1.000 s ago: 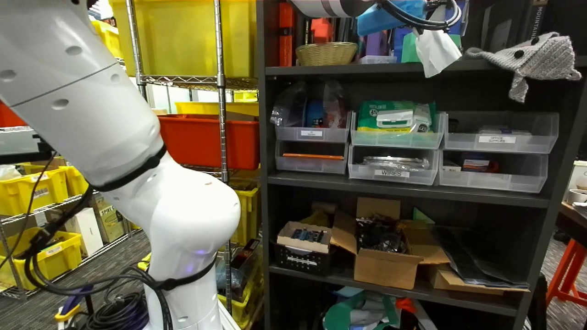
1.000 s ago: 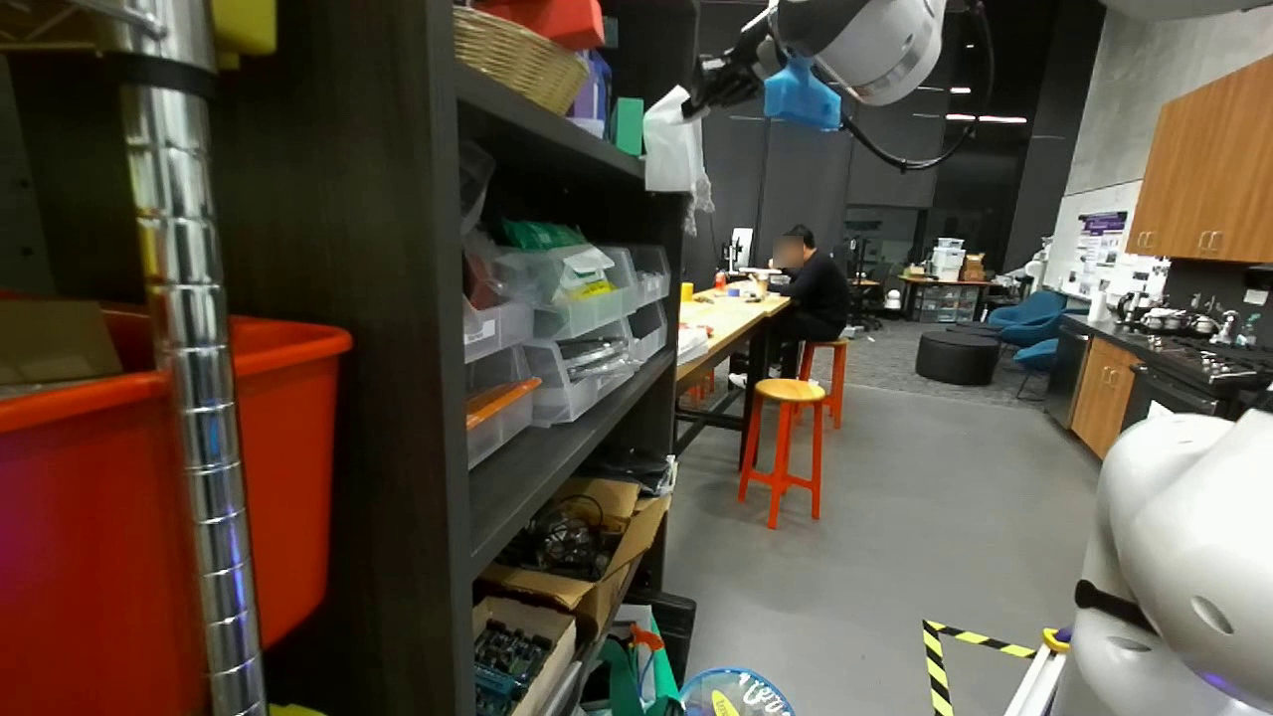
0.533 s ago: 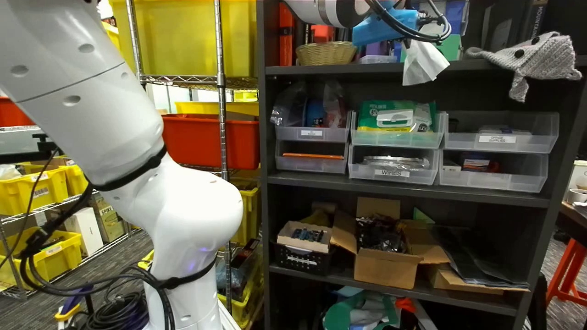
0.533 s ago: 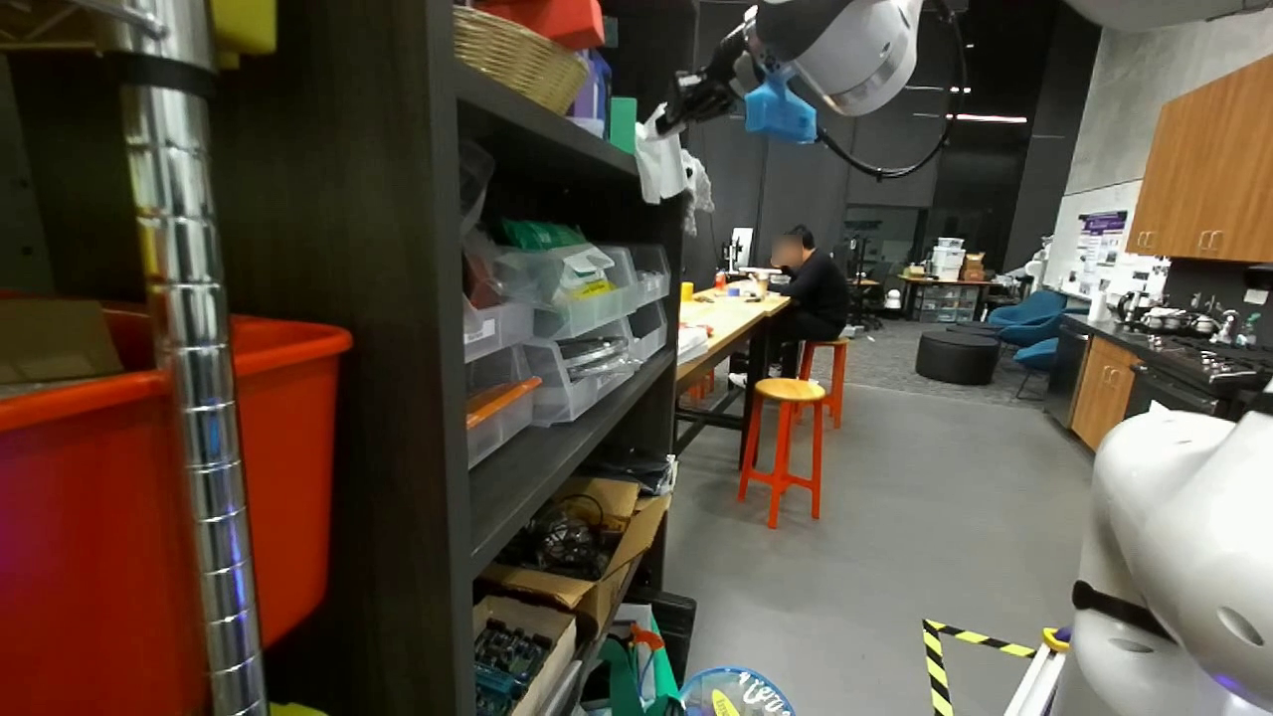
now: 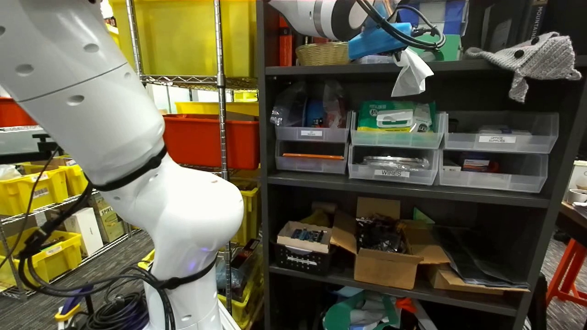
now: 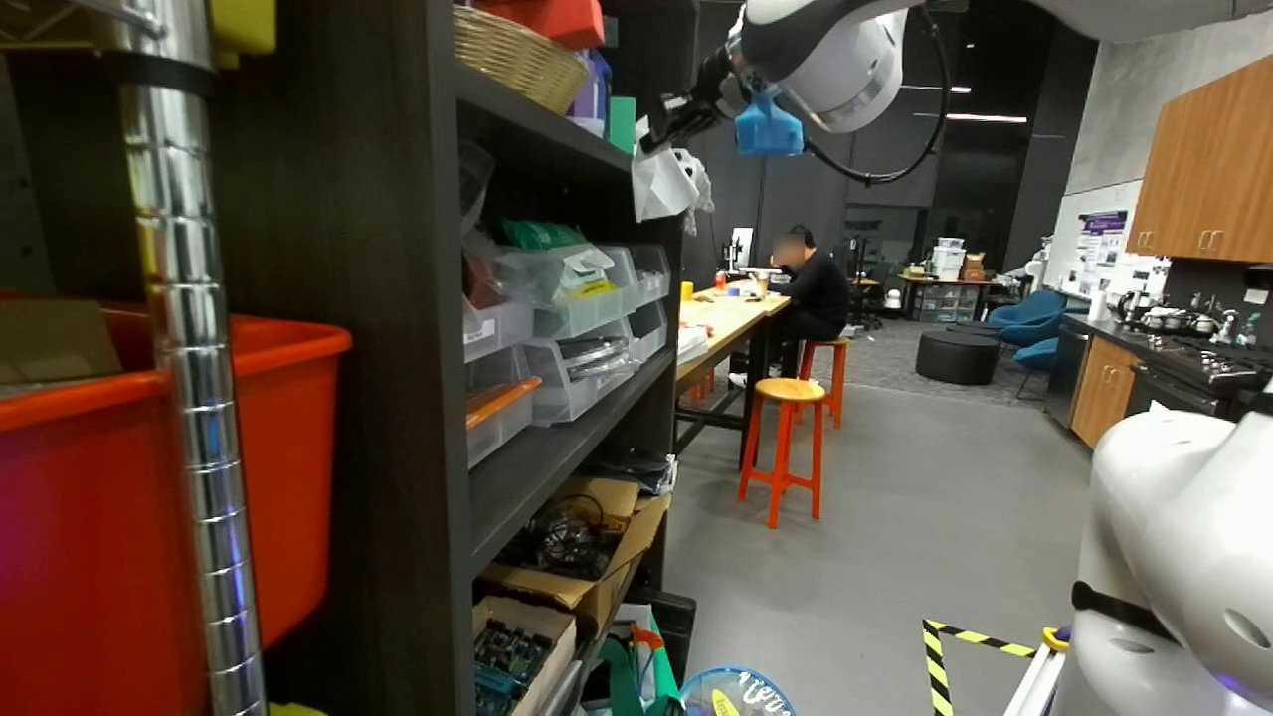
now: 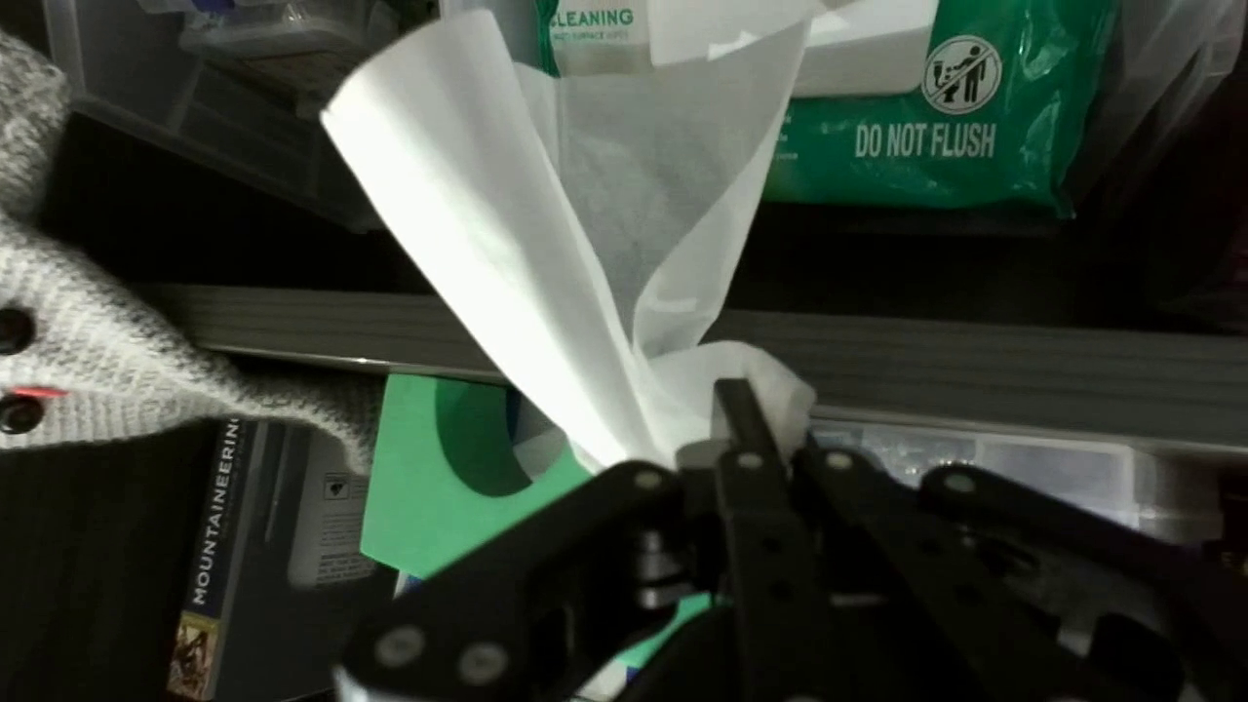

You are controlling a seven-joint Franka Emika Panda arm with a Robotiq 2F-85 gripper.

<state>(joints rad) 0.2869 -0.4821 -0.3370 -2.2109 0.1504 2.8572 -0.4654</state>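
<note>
My gripper is shut on a thin white wipe or tissue. The wipe sticks out from the fingertips in loose folds. In an exterior view the wipe hangs below the blue mount on the wrist, before the top shelf's edge. In an exterior view the black gripper tilts down toward the shelf, with the wipe under its tips. A green pack of cleaning wipes lies beyond the wipe; it also shows in a clear bin below and behind the wipe.
A dark shelf unit carries clear bins and an open cardboard box. On its top shelf are a wicker basket, a green object and a grey knitted toy overhanging the edge. A red bin sits on the wire rack.
My gripper has moved down and to the left in both exterior views, carrying the white wipe with it. The wipe stays in the gripper. The shelf contents have not moved.
</note>
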